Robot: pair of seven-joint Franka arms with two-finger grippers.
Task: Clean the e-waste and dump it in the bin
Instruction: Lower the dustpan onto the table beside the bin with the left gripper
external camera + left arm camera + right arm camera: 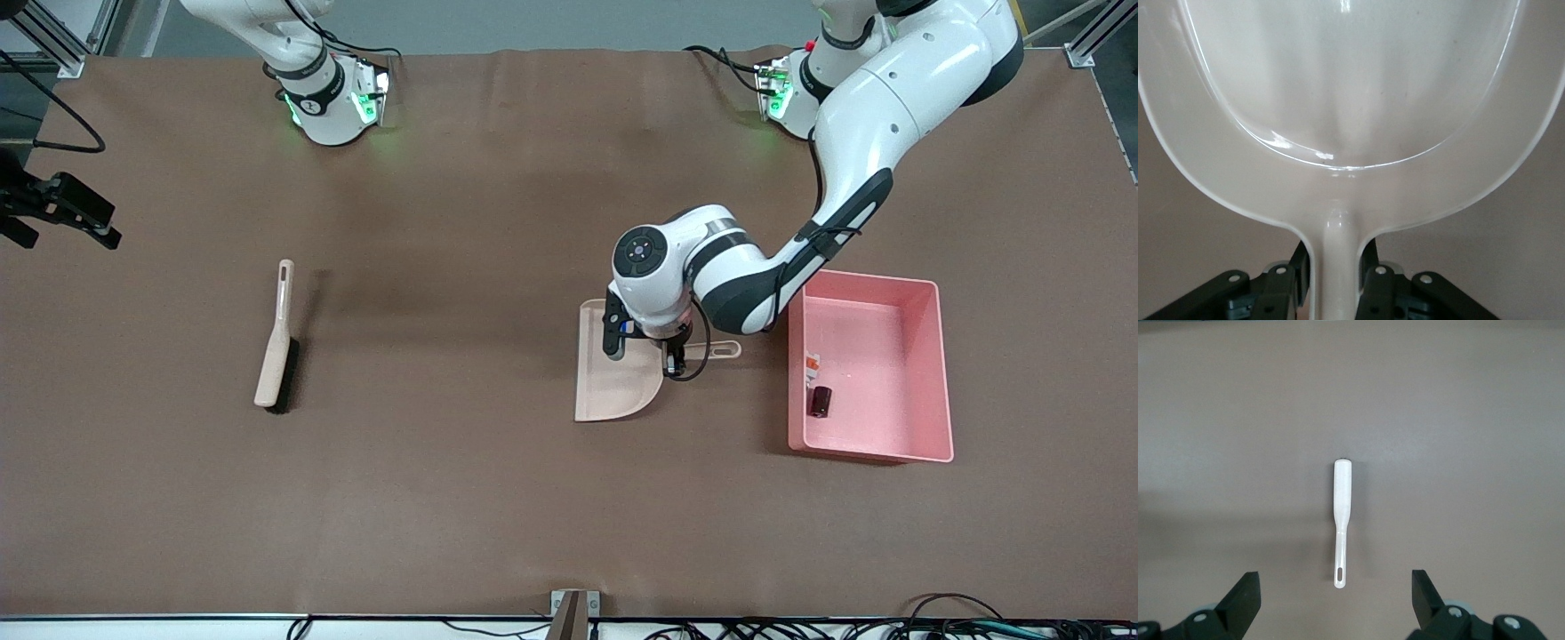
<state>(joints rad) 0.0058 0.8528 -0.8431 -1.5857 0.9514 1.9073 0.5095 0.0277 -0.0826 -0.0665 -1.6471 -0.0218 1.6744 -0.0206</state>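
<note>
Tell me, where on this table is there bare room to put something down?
Widest free patch: between the brush and the dustpan. Another strip runs between these things and the table's edge nearest the front camera. Crowded: the left gripper grips the dustpan handle close beside the pink bin, which holds both e-waste pieces.
</note>
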